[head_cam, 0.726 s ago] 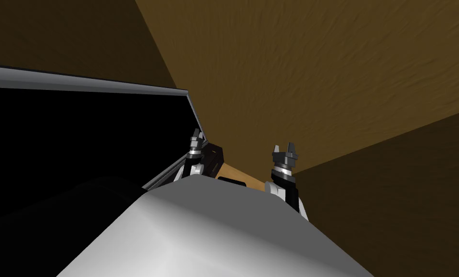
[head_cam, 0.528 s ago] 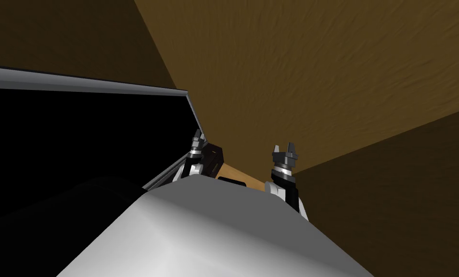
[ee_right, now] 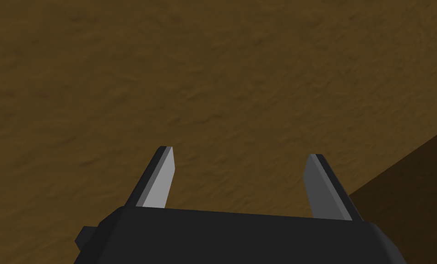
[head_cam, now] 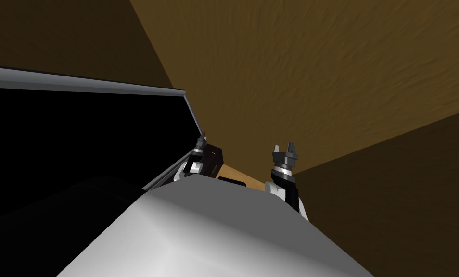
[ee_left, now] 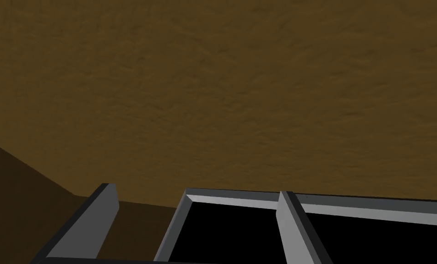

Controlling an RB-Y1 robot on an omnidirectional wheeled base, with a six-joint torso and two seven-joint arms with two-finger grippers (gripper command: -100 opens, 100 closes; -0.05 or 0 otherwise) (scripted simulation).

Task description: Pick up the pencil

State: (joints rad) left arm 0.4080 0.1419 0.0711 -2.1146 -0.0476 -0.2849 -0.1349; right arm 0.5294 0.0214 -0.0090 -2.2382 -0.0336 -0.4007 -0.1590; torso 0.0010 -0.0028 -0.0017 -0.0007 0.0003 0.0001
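1. searching looks like the step in hand: both hands are raised toward a brown wall (head_cam: 296, 72), neither carries anything, and i cannot tell where the pencil lies.
2. the left hand (head_cam: 202, 141) sits at 9 o'clock from the right hand (head_cam: 282, 145), close to the corner of a grey frame (head_cam: 103, 86) that borders a black area (head_cam: 79, 134). its fingers stand spread apart with nothing between them.
3. the right hand's fingers are likewise spread wide and empty, and point at the bare wall.
4. a thin strip of tan tabletop (head_cam: 240, 174) peeks out between the two hands, at about 8 o'clock from the right hand. most of it is cut off, so the pencil may well lie on the hidden part.
5. a dark boxy thing (head_cam: 214, 156) at 4 o'clock of the left hand is too cropped to name.
6. the next move, as i judge it, calls for tipping the view and the hands down toward the tabletop. then find the pencil and bring one spread hand over it.
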